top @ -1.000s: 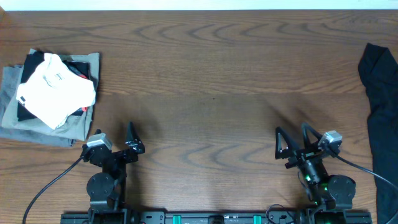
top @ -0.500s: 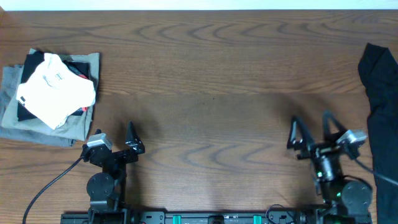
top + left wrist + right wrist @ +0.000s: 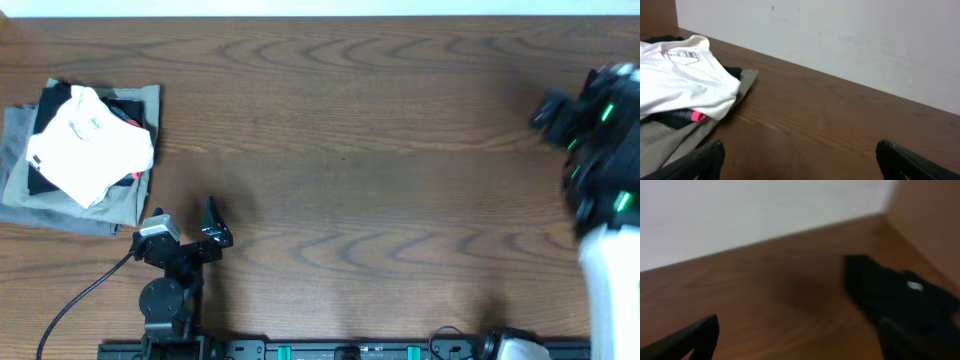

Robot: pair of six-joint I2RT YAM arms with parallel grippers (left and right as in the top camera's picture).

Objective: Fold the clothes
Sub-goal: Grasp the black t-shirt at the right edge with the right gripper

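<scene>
Now — left gripper (image 3: 800,162), right gripper (image 3: 800,340) wide (empty) — black T-shirt (image 3: 900,297) near the right.

The pile (image 3: 60,205) of folded garments sits at the left end of the desk (image 3: 380,120), with one garment (image 3: 95,150) lying askew on top of the rest. The left claw (image 3: 185,222) stands by the near edge, just right of the pile and closer to me than it, facing the wall (image 3: 840,40) behind the desk. The shirt (image 3: 900,292) lies at the right end, ahead and to the right of the right claw (image 3: 800,342), which hangs over that end.
</scene>
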